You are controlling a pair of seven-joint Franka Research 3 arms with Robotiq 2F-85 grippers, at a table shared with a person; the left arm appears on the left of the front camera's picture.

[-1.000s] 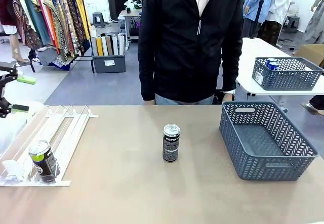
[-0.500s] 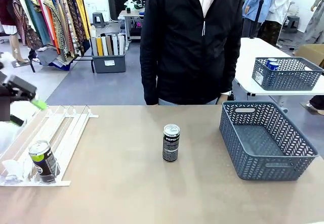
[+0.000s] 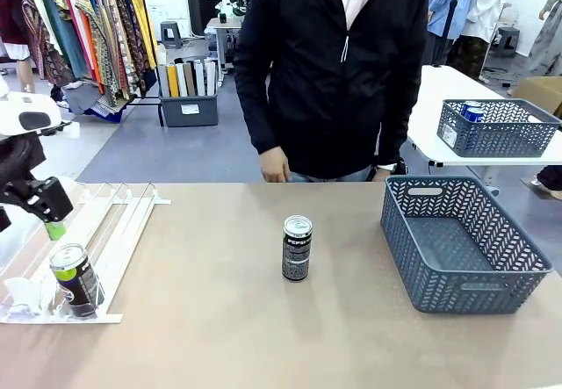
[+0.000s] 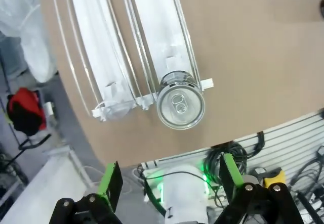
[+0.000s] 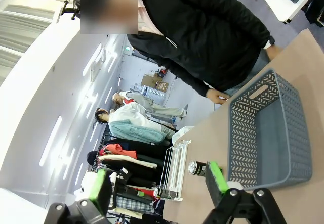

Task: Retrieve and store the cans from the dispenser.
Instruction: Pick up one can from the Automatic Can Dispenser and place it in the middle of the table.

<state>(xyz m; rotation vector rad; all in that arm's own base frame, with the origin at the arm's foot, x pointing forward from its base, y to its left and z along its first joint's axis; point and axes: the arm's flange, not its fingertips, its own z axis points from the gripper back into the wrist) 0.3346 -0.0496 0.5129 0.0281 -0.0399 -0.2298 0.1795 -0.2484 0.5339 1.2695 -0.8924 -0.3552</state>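
Observation:
A dark can with a yellow-green band [image 3: 75,278] stands at the near end of the white railed dispenser [image 3: 114,222], against its stoppers. My left gripper [image 3: 48,222] hangs just above and behind it. Seen from the left wrist, the can's silver top [image 4: 180,106] lies straight ahead at the end of a dispenser lane [image 4: 152,37], and my left gripper [image 4: 169,181] is open with nothing between its green fingers. A second black can [image 3: 297,248] stands upright mid-table. My right gripper [image 5: 157,183] is open and empty, raised well above the table.
A grey-blue lattice basket [image 3: 457,205] sits at the table's right side. A person in a black jacket [image 3: 334,73] stands at the far edge, hands off the table. Another basket [image 3: 496,130] holding blue cans stands on a white table behind.
My left arm has swung down at the picture's left edge to hang over the dispenser's near end. Neither can has moved. The person shifted slightly.

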